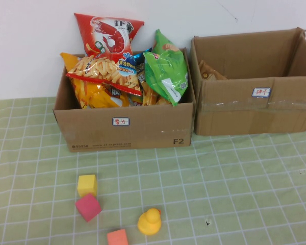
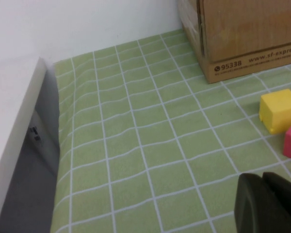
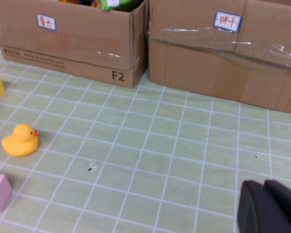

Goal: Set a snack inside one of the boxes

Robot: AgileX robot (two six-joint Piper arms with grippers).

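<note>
The left cardboard box (image 1: 125, 127) is piled with snack bags: a red shrimp-chip bag (image 1: 108, 33), a yellow-orange crisp bag (image 1: 104, 74) and a green bag (image 1: 167, 69). The right cardboard box (image 1: 255, 102) is nearly empty, with only a brown piece (image 1: 211, 71) at its left inner wall. Neither arm shows in the high view. My left gripper (image 2: 263, 178) is shut and empty, well above the cloth near the yellow cube (image 2: 280, 110). My right gripper (image 3: 264, 184) is shut and empty, over the cloth in front of the right box (image 3: 223, 58).
A yellow cube (image 1: 87, 185), a pink cube (image 1: 87, 207), an orange cube (image 1: 117, 237) and a yellow rubber duck (image 1: 149, 221) lie on the green checked cloth in front of the left box. A white wall stands behind the boxes. A white panel (image 2: 14, 126) borders the cloth's left edge.
</note>
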